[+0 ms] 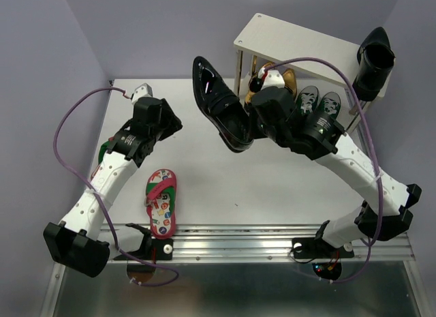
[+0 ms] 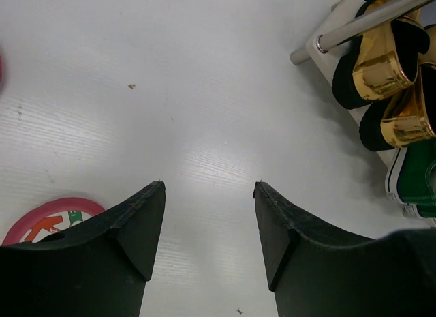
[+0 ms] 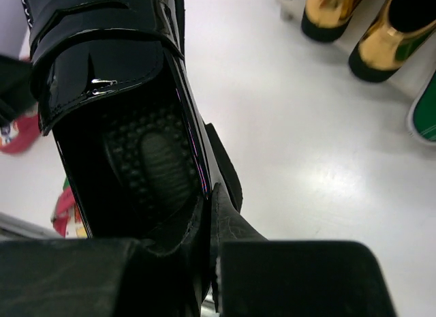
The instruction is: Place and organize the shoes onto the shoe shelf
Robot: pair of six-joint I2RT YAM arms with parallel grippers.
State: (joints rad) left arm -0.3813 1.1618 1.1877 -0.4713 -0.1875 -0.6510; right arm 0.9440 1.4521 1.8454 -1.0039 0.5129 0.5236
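My right gripper (image 1: 253, 123) is shut on the side wall of a glossy black pointed loafer (image 1: 219, 104) and holds it above the table, left of the shoe shelf (image 1: 293, 41). The right wrist view shows the fingers (image 3: 231, 225) pinching the loafer's rim (image 3: 116, 78). The second black loafer (image 1: 375, 61) lies on the shelf's cream top board at its right end. Gold loafers (image 1: 271, 80) and green sneakers (image 1: 320, 102) stand on the shelf's lower board. A red-pink flip-flop (image 1: 161, 201) lies at the front left. My left gripper (image 1: 167, 123) is open and empty over bare table (image 2: 210, 184).
A second flip-flop (image 1: 102, 153) is mostly hidden under my left arm. The left wrist view shows a flip-flop edge (image 2: 51, 218), gold loafers (image 2: 381, 65), a green sneaker (image 2: 415, 174) and a metal shelf leg (image 2: 368, 24). A metal rail (image 1: 272, 238) runs along the front edge.
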